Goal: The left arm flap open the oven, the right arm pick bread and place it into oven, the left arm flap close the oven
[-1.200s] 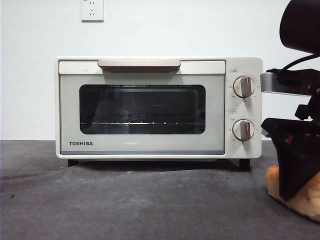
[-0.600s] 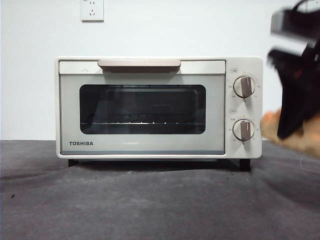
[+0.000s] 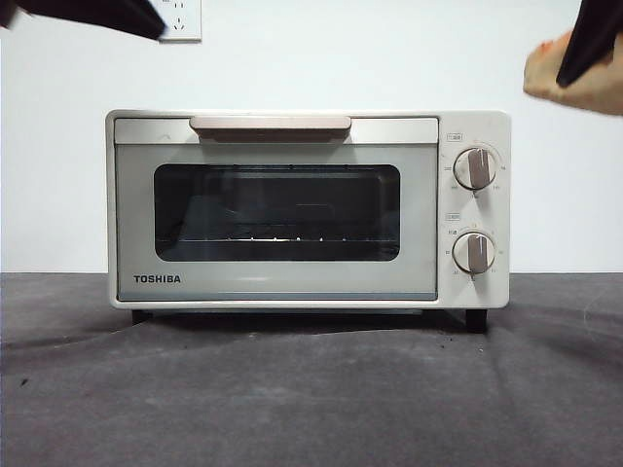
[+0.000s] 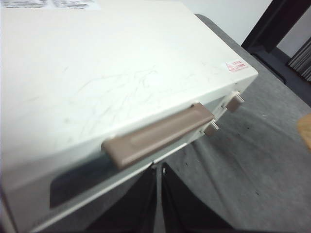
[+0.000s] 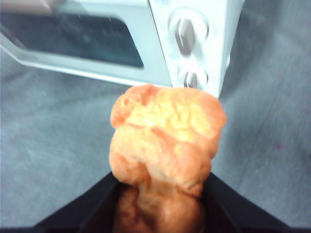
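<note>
The bread is held clamped in the right gripper, raised above the oven's right end. The oven's door is shut on the counter, and the left gripper, jaws nearly closed and empty, is poised above the handle.

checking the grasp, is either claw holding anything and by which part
The right claw holds the bread by its lower end, lifted off the table. The left claw holds nothing, shut near the oven handle.

White wall, socket, grey tabletop.
</note>
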